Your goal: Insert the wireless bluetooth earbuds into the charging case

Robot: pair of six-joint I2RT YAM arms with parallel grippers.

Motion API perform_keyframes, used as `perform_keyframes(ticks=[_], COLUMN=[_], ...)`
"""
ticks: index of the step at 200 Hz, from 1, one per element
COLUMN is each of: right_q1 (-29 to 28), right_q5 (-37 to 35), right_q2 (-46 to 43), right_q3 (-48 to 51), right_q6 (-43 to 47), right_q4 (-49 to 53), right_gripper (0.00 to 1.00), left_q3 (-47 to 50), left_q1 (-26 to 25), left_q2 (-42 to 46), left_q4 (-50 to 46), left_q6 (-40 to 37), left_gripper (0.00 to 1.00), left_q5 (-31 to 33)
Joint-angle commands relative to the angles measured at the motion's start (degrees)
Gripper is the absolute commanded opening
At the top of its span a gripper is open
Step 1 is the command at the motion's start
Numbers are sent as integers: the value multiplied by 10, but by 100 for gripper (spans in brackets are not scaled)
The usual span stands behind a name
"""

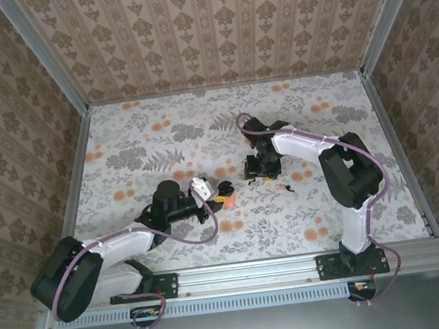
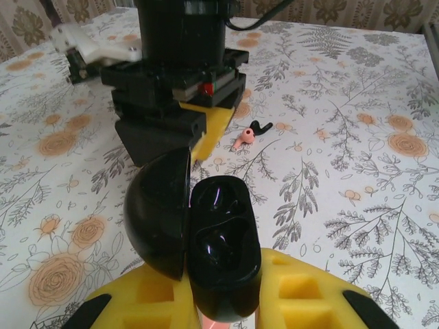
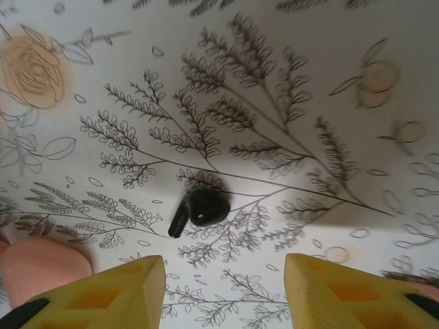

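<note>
On my left, the left jaws are clenched on the charging case (image 2: 223, 240), a glossy black clamshell. They hold it steady with its lid (image 2: 159, 212) swung open and the wells turned toward the other arm, I judge so a bud can be fed straight in. The well I can see looks empty. Further right, the right jaws point down at the table (image 2: 357, 171), released and standing apart on either side of the first earbud (image 3: 200, 209). It lies flat between them, touched by neither, which reads to me as lining up a pick. Just right of that arm the second earbud (image 2: 248, 133) lies loose on the cloth, its tip pinkish. My count is one case and two earbuds, both outside it.
</note>
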State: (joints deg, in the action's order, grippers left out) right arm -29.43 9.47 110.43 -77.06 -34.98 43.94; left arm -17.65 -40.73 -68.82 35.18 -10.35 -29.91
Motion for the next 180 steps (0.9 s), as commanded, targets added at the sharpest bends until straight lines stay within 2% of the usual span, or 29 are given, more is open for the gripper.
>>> perform_keyframes(ticks=[1, 82, 180], right_q1=[-4, -5, -5], right_q5=[18, 15, -8], right_q2=[24, 57, 83], right_q3=[-25, -56, -72], right_q6=[-23, -16, -7], right_q4=[3, 1, 33], right_gripper=[49, 39, 33], left_q3=[-15, -15, -18], left_q1=[6, 20, 29], left_q2=[17, 41, 35], left_q4=[-17, -37, -38], left_q6=[-19, -24, -20], left_gripper=[10, 10, 10], left_q5=[-3, -8, -18])
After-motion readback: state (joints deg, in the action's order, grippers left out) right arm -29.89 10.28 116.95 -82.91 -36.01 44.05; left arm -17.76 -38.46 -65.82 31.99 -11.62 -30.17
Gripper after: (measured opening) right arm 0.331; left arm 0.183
